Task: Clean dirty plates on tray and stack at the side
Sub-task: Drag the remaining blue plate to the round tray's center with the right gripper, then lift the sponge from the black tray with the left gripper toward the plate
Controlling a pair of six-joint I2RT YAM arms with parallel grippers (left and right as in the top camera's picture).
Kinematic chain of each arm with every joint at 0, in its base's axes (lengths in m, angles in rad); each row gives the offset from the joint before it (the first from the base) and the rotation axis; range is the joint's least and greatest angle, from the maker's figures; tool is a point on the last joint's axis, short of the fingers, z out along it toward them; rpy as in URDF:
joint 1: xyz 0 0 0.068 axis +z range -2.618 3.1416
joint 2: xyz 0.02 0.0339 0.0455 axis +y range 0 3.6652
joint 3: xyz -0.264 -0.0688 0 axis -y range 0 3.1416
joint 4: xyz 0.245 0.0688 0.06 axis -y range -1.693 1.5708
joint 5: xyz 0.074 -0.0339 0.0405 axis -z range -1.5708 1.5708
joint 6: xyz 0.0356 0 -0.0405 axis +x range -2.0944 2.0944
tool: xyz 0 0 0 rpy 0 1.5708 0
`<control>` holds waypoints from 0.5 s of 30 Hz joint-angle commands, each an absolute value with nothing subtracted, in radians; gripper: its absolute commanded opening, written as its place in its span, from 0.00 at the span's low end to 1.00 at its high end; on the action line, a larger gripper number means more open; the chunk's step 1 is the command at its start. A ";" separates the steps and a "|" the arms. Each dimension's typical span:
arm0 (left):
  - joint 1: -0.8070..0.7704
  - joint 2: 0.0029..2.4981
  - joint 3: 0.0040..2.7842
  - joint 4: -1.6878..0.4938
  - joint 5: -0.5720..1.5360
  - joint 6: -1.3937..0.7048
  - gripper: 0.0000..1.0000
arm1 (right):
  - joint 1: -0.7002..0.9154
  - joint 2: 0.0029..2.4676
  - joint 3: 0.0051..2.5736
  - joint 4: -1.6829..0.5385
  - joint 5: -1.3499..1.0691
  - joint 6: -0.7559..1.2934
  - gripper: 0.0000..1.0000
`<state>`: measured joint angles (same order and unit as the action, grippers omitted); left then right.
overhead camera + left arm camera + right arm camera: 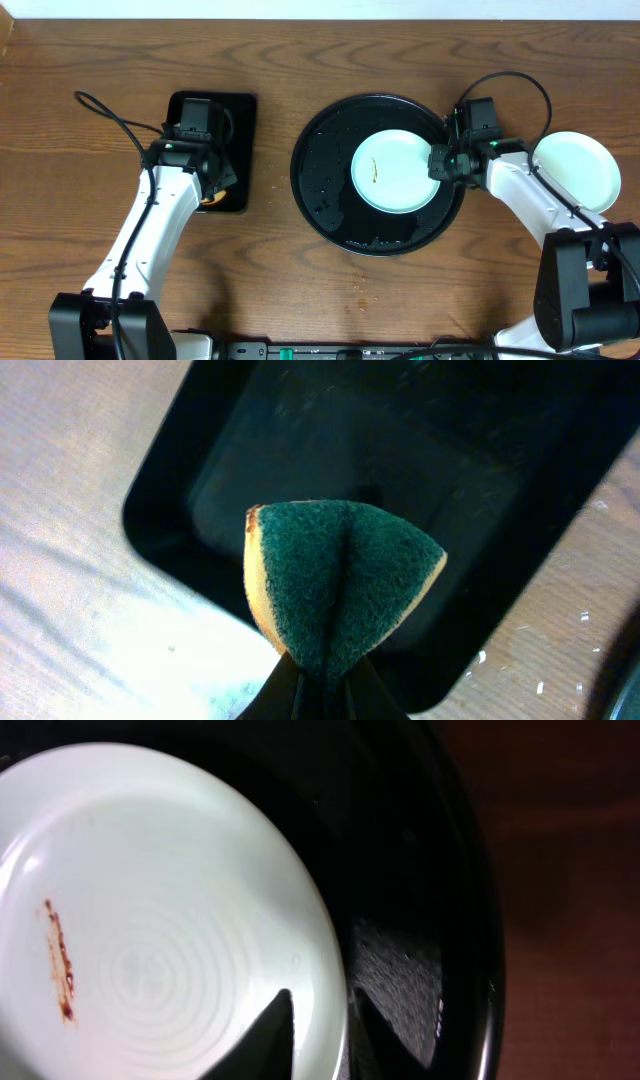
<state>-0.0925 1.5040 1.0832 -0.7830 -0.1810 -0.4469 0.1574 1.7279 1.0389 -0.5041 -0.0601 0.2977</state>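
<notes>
Fingers (268,1038) of the right gripper (443,163) are straddling the rim of the pale blue-white round plate (170,910), one tip over it, one outside; we cannot tell whether they are pinching. That plate is lying in the large round glossy black tray (320,195). We are judging a steady rim hold best before scrubbing its brown smear (58,960), sharp in the wrist view, faint overhead. Our left gripper (325,690) is squeezing a folded green-and-yellow sponge (335,580) above the small rectangular black tray (420,480). Only overhead is showing a second pale plate (575,170) on the wooden table (400,300).
</notes>
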 commanded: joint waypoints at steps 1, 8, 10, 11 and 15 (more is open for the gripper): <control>-0.089 1.509 1.081 -0.753 -0.117 -0.318 0.08 | 0.166 1.725 1.023 -0.504 -0.031 0.293 0.28; -0.089 1.509 1.129 -0.733 0.080 -0.183 0.08 | 0.166 1.725 1.023 -0.478 -0.031 0.173 0.51; -0.089 1.509 1.169 -0.762 0.079 -0.183 0.08 | 0.166 1.726 1.023 -0.472 -0.032 0.159 0.52; -0.089 1.509 1.193 -0.777 0.079 -0.183 0.07 | 0.166 1.726 1.023 -0.471 -0.035 0.159 0.52; -0.091 1.509 1.318 -0.850 0.163 -0.183 0.07 | 0.166 1.733 1.023 -0.472 -0.034 0.159 0.53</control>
